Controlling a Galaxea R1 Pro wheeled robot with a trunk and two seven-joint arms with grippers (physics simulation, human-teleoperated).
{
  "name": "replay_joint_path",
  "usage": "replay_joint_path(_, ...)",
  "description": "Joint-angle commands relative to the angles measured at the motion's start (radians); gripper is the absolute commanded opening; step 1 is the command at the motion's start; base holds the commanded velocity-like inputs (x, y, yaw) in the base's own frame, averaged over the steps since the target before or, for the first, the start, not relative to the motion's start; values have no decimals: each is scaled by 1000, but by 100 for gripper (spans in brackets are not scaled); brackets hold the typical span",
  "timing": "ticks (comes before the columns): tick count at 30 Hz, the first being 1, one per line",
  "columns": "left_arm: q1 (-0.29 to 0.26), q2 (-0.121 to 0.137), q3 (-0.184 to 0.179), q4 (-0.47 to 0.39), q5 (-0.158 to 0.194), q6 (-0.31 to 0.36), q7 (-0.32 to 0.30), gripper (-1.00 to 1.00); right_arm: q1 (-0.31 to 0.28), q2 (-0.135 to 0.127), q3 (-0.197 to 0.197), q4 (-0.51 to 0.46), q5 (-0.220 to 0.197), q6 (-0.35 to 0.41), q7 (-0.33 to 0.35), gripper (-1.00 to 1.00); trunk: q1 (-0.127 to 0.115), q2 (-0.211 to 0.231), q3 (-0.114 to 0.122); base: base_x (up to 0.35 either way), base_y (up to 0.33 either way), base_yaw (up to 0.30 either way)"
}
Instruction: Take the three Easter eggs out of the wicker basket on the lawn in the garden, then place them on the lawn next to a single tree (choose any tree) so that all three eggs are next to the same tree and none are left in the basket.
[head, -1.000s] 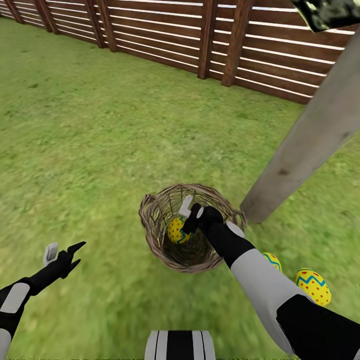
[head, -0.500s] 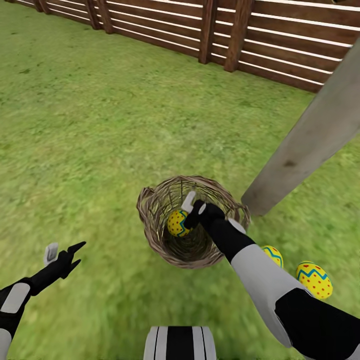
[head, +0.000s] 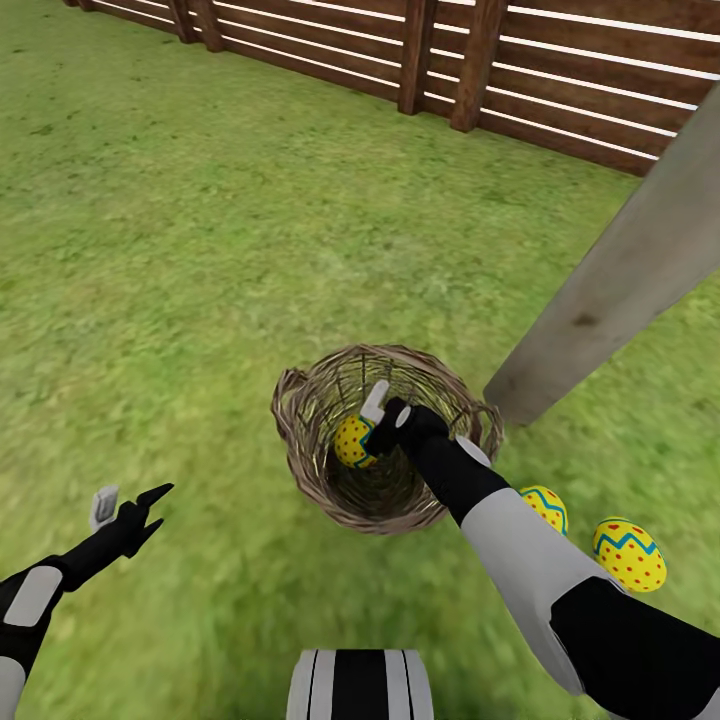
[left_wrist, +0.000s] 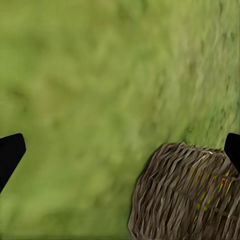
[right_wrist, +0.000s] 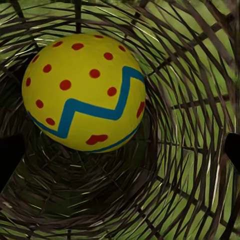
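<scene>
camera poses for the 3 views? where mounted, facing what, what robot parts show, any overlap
Head: looks forward and down over lawn, wicker basket, tree trunk, fence; both arms show.
Left wrist: on the left arm, faces grass and the basket's outer wall; dark fingers at the edges.
Right wrist: inside the basket, facing the Easter egg; dark finger edges.
Shared: basket in all three; that egg in head and right wrist.

Bright even daylight, faint shadows; left wrist view soft, possibly motion-blurred.
</scene>
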Motion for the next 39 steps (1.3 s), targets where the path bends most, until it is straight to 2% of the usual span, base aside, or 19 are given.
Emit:
replay_joint_path(1, -1, 0, 3, 1, 2, 7, -2, 100, 0, 0, 2, -5, 11, 2, 8, 100, 0, 0, -1, 0, 0, 0)
replay_joint_path(9, -1, 0, 3, 6, 4, -20, -2, 100, 8, 1, 45, -10, 11, -5, 14, 100, 0, 0, -1, 96, 27, 0)
replay_joint_path(13, -1, 0, 3, 5, 3, -21, -2, 100, 12, 1, 80, -9, 9, -5, 15, 100, 0, 0, -1, 15, 8, 0)
replay_joint_path(24, -1, -1, 3, 4, 4, -21, -9, 100, 12, 0, 91, -10, 9, -5, 10, 100, 0, 0, -1, 46, 43, 0)
replay_joint_path(39, -1, -1, 1, 1, 4, -21, -8, 100, 12, 0, 91, -22, 9, -5, 8, 100, 7, -4, -59, 0, 0, 0)
